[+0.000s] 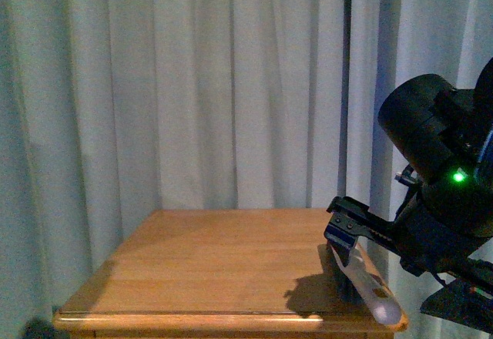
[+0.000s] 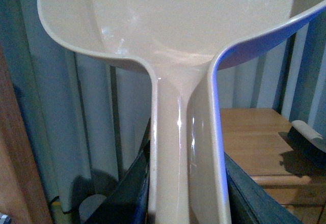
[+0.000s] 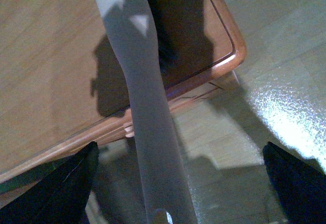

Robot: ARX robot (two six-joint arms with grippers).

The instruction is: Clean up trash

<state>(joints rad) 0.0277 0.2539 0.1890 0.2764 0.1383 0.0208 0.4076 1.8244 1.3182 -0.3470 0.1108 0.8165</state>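
Clamping beige dustpan [image 2: 193,15], left gripper [image 2: 186,163]

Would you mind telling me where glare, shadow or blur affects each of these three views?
Front view: dim and bluish, and the brush casts a dark shadow on the table. Left wrist view: bright streaks of glare run along the dustpan handle. Right wrist view: the close brush handle is soft and unfocused, and the floor glares white.

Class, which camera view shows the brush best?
The front view: the brush lies at the table's right edge, bristles and handle both visible. The right wrist view shows mostly its handle; the left wrist view only one end.
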